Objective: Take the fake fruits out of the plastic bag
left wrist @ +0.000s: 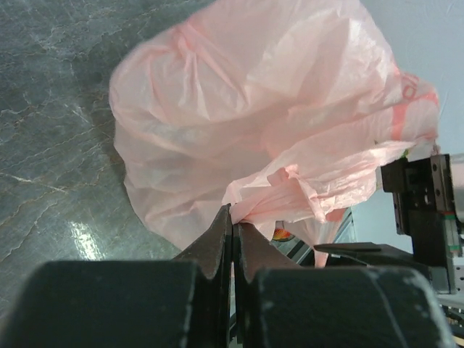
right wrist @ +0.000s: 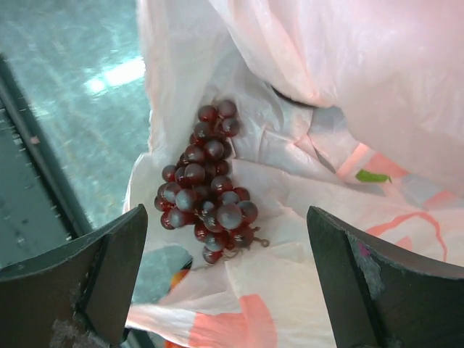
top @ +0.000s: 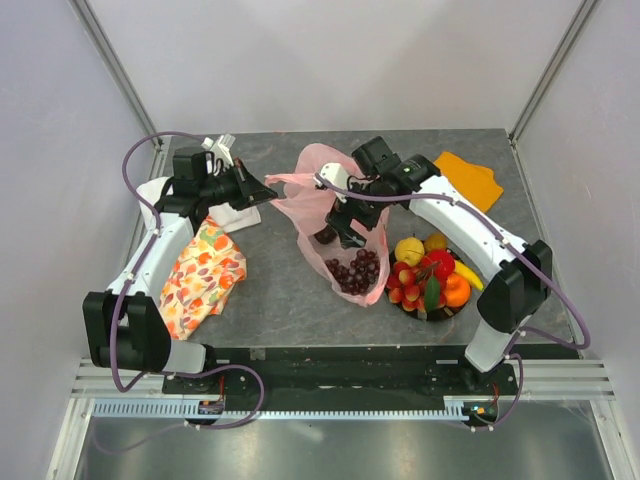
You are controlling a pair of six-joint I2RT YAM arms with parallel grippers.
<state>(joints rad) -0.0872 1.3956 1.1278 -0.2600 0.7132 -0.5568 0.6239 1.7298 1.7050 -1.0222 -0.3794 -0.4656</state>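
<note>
The right gripper [right wrist: 226, 215], jaws wide and empty, hangs over the probably light, slippery grape bunch [right wrist: 206, 181] inside the plastic bag [right wrist: 348, 72], which the left gripper [left wrist: 231, 212] pinches; best grasped mid-cluster.

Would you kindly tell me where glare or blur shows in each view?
Top external: evenly lit and sharp. Left wrist: a glare patch on the table, the left hand blurred up close. Right wrist: the grape bunch sharp, the right hand soft.
</note>
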